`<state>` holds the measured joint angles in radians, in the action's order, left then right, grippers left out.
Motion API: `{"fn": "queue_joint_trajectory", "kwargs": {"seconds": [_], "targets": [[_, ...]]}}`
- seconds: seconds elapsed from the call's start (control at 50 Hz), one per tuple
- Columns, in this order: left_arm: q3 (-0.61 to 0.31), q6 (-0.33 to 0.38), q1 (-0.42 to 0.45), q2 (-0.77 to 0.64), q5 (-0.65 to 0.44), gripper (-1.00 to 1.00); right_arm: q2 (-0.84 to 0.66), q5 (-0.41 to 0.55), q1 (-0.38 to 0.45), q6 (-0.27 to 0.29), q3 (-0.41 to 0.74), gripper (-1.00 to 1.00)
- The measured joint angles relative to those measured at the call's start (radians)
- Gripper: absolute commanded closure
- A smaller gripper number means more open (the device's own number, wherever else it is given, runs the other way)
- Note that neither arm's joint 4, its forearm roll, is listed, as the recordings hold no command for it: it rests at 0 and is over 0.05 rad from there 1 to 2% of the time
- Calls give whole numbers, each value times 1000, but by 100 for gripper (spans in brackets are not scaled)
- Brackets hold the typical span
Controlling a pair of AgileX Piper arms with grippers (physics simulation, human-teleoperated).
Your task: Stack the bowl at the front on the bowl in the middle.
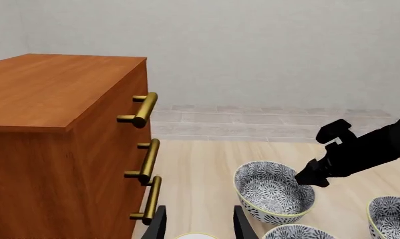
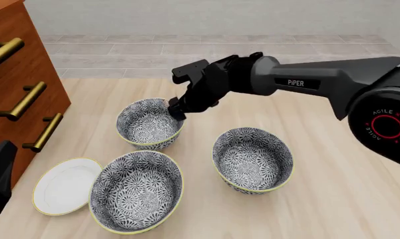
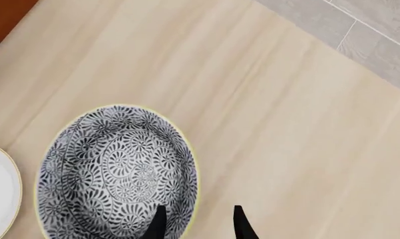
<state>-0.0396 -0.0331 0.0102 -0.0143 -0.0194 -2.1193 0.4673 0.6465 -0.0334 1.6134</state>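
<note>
Front view shows the pale wooden desk [image 2: 319, 209] carrying the bowl in the middle [image 2: 253, 159], a deep grey-and-white floral ceramic round at centre right, and its twin, the bowl at the front [image 2: 149, 123], at centre left. I judge it rigid, glossy, slippery and breakable, so it is best pinched across its thin yellow rim. The right gripper [image 2: 175, 110] straddles that rim, fingers [image 3: 158, 224] parted, one inside, one outside, nothing clamped. The left gripper [image 1: 198, 224] is spread and empty
</note>
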Motion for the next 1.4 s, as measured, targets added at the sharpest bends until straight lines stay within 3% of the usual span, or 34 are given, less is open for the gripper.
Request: {"fn": "queue_joint_trajectory", "kwargs": {"seconds": [0.8, 0.82, 1.04, 1.4], "targets": [[-3, -6, 5, 9, -13, -100, -40, -93, -17, 36, -71, -100], [-3, -5, 5, 9, -13, -100, -40, -94, -17, 35, -72, 100], [-3, -4, 9, -30, 25, -100, -31, -101, -8, 35, -61, 100], [2, -3, 13, 4, -5, -100, -18, -105, -11, 29, -66, 100]]}}
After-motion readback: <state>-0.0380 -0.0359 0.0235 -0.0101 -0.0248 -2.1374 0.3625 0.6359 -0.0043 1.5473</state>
